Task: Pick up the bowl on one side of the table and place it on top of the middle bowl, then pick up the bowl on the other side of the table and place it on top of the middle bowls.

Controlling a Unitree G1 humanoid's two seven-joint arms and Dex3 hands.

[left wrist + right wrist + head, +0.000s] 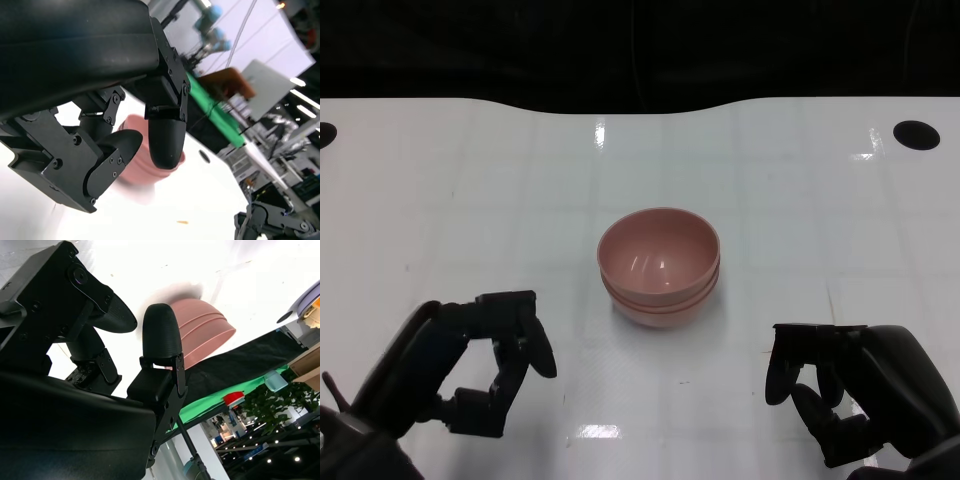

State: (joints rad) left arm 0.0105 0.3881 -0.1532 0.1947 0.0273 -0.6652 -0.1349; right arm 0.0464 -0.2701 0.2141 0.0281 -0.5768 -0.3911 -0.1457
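A stack of pink bowls stands at the middle of the white table; rims of nested bowls show under the top one. The left wrist view catches the pink stack behind the fingers, and the right wrist view shows its stacked rims. My left hand hovers near the table's front left, fingers closed and empty. My right hand sits at the front right, also empty with fingers closed. Both hands are well apart from the stack.
Two dark round holes mark the table's far corners, the left one at the picture's edge. Beyond the far edge is black. The left wrist view shows my right hand and lab clutter behind.
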